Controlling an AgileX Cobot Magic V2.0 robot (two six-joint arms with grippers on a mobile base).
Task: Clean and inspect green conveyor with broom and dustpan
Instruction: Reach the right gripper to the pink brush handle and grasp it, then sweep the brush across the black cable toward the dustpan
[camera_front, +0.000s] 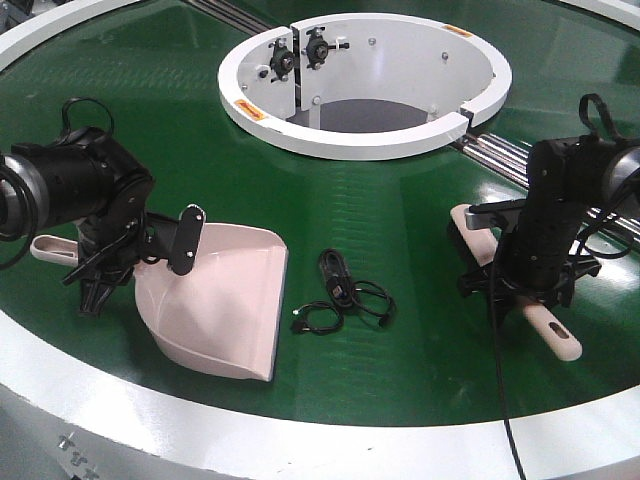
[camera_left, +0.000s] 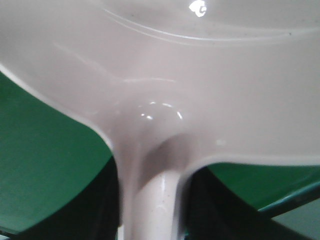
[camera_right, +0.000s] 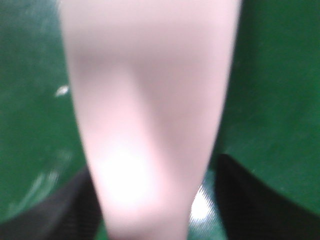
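The pale pink dustpan lies on the green conveyor at the left, lip towards the right. My left gripper is shut on its handle. In the left wrist view the handle runs between the dark fingers of the left gripper. At the right, the broom lies slanted, its slotted handle end near the front. My right gripper is shut on its middle. The right wrist view is blurred; there the broom fills the space between the right gripper's fingers.
A tangled black cable lies on the belt between the dustpan and the broom. The white central collar stands behind, with metal rails running off to its right. The white outer rim borders the front.
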